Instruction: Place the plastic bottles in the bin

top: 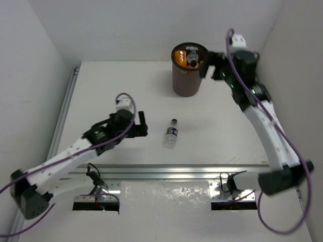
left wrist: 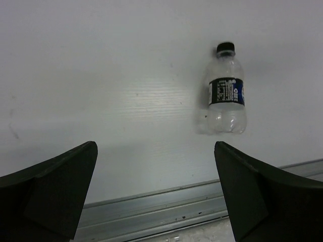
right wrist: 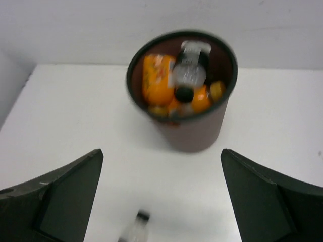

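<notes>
Upper centre of the overhead view, a tall round dark-brown plastic bin point(top: 185, 84) holds glossy orange bottles point(right wrist: 157, 78) and a clear dark-capped bottle point(right wrist: 190, 70). Mid-frame, a clear ribbed dark-labelled bottle point(top: 172, 134) lies on the smooth white table point(top: 111, 85). Left pincer point(left wrist: 156, 144) and right pincer point(right wrist: 161, 152) gape, released.

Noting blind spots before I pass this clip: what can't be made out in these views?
- Right wrist view: blur smears the orange and clear plastic bottles inside the tall round dark brown plastic bin; their count is unclear, lower ones buried.
- Right wrist view: the clear dark-capped plastic bottle on the table is blurred and cut by the bottom edge.
- Left wrist view: that bottle's label print is too small to read.
</notes>
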{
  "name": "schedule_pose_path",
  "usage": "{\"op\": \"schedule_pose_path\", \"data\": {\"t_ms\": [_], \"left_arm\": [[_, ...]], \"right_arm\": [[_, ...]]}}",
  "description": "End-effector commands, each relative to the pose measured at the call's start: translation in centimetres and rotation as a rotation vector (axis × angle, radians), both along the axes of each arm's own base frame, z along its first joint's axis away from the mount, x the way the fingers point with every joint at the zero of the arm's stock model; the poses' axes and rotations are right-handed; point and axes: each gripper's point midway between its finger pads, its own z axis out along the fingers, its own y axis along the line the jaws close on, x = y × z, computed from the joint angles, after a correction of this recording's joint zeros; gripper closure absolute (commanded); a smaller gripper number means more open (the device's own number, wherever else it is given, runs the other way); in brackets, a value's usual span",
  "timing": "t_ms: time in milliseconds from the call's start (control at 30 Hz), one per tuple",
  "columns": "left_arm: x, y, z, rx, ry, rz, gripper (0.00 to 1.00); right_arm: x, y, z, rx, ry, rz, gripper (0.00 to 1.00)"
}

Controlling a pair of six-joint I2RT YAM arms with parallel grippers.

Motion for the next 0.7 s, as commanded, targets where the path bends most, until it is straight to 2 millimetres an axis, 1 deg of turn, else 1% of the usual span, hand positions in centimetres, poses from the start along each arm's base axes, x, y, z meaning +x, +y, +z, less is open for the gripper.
{"op": "schedule_pose_path", "data": {"t_ms": [0, 33, 67, 100, 133, 167, 200, 267, 300, 333, 367, 400, 433, 467, 533, 567, 600, 633, 667], "left_arm": [[1.7, -6.2, -1.6, -0.067, 0.084, -0.111, 0.02], [2.2, -7.7, -1.7, -0.078, 0.079, -0.137, 0.01], [2.6, -8.8, -2.1, -0.077, 0.085, -0.16, 0.01], [3.0, -10.6, -3.0, -0.065, 0.115, -0.204, 0.01], [3.3, -11.7, -3.4, -0.061, 0.122, -0.228, 0.01], [3.7, -12.7, -3.7, -0.057, 0.125, -0.246, 0.02], [4.2, -14.3, -4.6, -0.031, 0.147, -0.276, 0.01], [4.7, -15.8, -5.5, -0.006, 0.159, -0.298, 0.02], [5.4, -16.8, -6.5, 0.009, 0.177, -0.296, 0.02], [5.4, -17.3, -7.0, 0.013, 0.187, -0.3, 0.02], [5.6, -17.7, -7.7, 0.018, 0.202, -0.298, 0.03], [5.8, -18.1, -9.0, 0.033, 0.229, -0.285, 0.05], [5.8, -18.2, -9.5, 0.042, 0.24, -0.279, 0.06], [5.7, -18.2, -10.7, 0.059, 0.263, -0.264, 0.08], [5.1, -18.3, -11.9, 0.082, 0.281, -0.264, 0.14], [5.0, -18.2, -12.4, 0.094, 0.29, -0.262, 0.16], [4.7, -18.1, -13.5, 0.113, 0.31, -0.262, 0.19], [4.6, -18.2, -13.9, 0.12, 0.318, -0.27, 0.21], [4.4, -18.1, -14.5, 0.13, 0.332, -0.271, 0.26]], "right_arm": [[-6.2, 0.7, -5.7, 0.088, 0.133, 0.072, 0.01], [-8.3, 0.5, -5.3, 0.108, 0.121, 0.082, 0.01], [-9.9, 0.7, -8.8, 0.106, 0.197, 0.112, 0.01], [-11.0, 0.5, -10.0, 0.11, 0.226, 0.11, 0.01], [-12.4, 0.2, -9.8, 0.116, 0.208, 0.116, 0.01], [-13.2, 0.1, -10.8, 0.113, 0.226, 0.117, 0.01], [-14.4, -0.3, -13.0, 0.103, 0.273, 0.112, 0.01], [-16.1, -0.6, -14.2, 0.1, 0.287, 0.117, 0.01], [-16.7, -0.7, -14.8, 0.099, 0.303, 0.123, 0.01], [-17.4, -0.6, -14.8, 0.102, 0.298, 0.136, 0.01], [-17.8, -0.7, -15.5, 0.099, 0.312, 0.137, 0.01], [-18.2, -0.7, -15.9, 0.099, 0.323, 0.144, 0.01], [-18.5, -0.6, -16.1, 0.098, 0.328, 0.152, 0.01], [-18.8, -0.8, -16.2, 0.096, 0.325, 0.15, 0.01], [-19.1, -0.9, -16.3, 0.096, 0.321, 0.151, 0.01], [-19.3, -0.8, -16.7, 0.097, 0.323, 0.156, 0.01], [-19.4, -0.8, -16.5, 0.104, 0.308, 0.159, 0.01], [-19.4, -0.7, -16.6, 0.116, 0.305, 0.158, 0.01], [-19.7, -0.2, -16.9, 0.13, 0.312, 0.186, 0.01]]}}
